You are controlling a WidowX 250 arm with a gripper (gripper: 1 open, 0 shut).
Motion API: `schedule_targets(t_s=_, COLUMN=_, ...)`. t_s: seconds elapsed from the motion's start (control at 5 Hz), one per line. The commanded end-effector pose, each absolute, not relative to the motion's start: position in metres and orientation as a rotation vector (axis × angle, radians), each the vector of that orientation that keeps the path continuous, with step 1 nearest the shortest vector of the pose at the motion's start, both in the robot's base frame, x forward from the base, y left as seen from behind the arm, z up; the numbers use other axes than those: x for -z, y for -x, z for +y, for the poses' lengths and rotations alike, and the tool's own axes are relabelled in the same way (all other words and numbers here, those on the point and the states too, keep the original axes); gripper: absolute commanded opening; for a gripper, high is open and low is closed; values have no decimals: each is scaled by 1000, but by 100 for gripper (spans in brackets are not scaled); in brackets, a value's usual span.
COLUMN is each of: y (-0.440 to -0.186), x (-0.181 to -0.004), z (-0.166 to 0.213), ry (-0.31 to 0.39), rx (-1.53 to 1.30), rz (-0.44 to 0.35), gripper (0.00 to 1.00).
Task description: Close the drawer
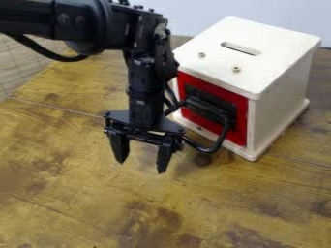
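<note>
The drawer (204, 101) is a glossy red box set in the left face of a cream-white cabinet (265, 73). Its black loop handle (215, 128) sticks out toward me. My gripper (139, 155) hangs pointing straight down just left of the handle, close above the tabletop. It is open, with nothing between its black fingers (119, 147). The right finger stands close to the handle's lower end, and I cannot tell whether they touch. How far the drawer stands out of the cabinet is hard to judge.
The worn yellow-brown wooden table (77, 208) spreads in front and to the left. The black arm (91, 24) reaches in from the upper left. The cabinet has a slot in its top (242, 46).
</note>
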State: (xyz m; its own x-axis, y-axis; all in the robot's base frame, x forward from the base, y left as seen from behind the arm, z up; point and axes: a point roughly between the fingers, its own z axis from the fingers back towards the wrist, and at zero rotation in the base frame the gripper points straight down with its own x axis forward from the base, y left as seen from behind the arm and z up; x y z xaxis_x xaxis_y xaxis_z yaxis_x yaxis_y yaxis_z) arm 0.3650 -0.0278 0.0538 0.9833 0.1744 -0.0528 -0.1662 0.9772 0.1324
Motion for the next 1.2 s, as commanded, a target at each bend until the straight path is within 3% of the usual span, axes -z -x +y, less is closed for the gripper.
schedule_targets(t_s=0.0, y=-379, x=-109, z=-37, ry=-93, rx=-181, rz=-67, gripper=100)
schedule_targets(t_s=0.2, y=-375, x=-128, z=-44, ry=-79, rx=-179, rz=-91, gripper=100)
schedule_targets(t_s=0.6, y=-373, x=-119, z=-53, ry=-83, rx=-310, rz=-98, gripper=100)
schedule_targets(t_s=1.0, y=-371, x=-142, z=-39, ry=-77, rx=-237, rz=-106, gripper=100)
